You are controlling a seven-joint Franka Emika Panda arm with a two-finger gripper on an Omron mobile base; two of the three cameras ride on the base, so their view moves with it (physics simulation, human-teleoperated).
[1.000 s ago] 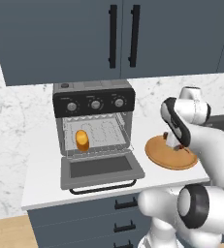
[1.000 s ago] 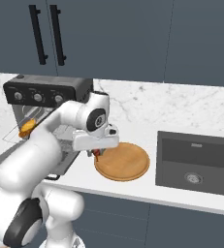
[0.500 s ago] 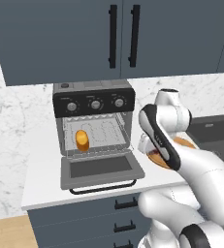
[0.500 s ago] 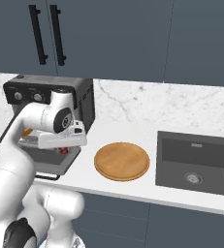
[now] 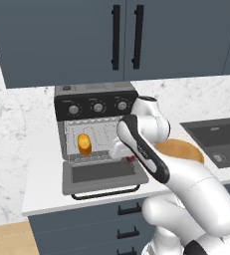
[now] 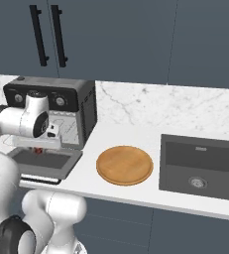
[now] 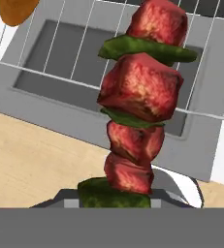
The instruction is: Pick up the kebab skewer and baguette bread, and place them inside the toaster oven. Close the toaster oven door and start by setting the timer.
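Jaws clamped on kebab skewer [image 7: 140,104] over open toaster oven door [image 5: 102,174]; baguette bread [image 5: 84,144] apparently on rack.

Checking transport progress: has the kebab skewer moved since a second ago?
Yes. The kebab skewer went from above the wooden plate leftward to the toaster oven.

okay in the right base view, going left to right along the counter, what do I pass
toaster oven → round wooden plate → black sink
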